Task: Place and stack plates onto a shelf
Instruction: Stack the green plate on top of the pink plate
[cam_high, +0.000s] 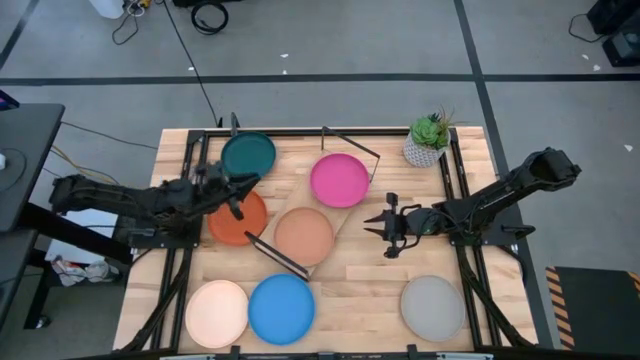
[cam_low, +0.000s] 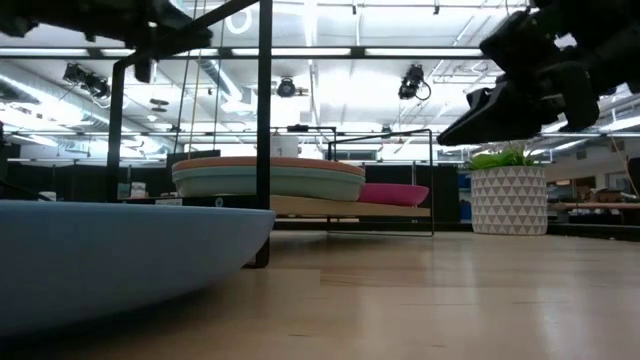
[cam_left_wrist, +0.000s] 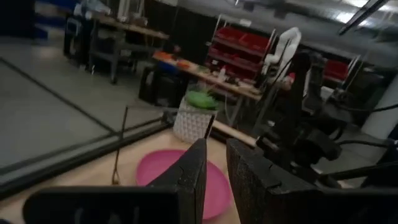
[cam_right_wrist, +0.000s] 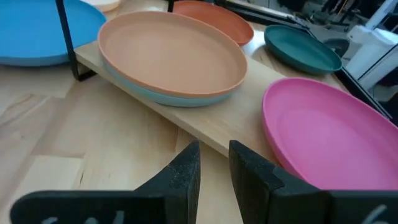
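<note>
The right gripper (cam_high: 381, 229) hangs above the bare tabletop, just beside the shelf's (cam_right_wrist: 205, 127) near edge; its two fingers (cam_right_wrist: 185, 167) are close together with only a narrow gap and hold nothing. The left gripper (cam_high: 238, 195) hovers over the orange-red plate (cam_high: 232, 226), near the teal plate (cam_high: 248, 153); its fingers (cam_left_wrist: 191, 176) are also nearly together and empty.

On the shelf, a terracotta plate (cam_high: 303, 236) sits stacked on a pale blue plate (cam_right_wrist: 155, 94), whose rim shows beneath it. The magenta plate (cam_high: 339, 179) rests at the shelf's other end, apart from the stack. The teal and orange-red plates lie on the table beside the shelf. Along the table's front edge lie the cream plate (cam_high: 216, 312), the bright blue plate (cam_high: 281, 308) and the grey plate (cam_high: 432, 305). A potted plant (cam_high: 429, 139) stands at a back corner.
</note>
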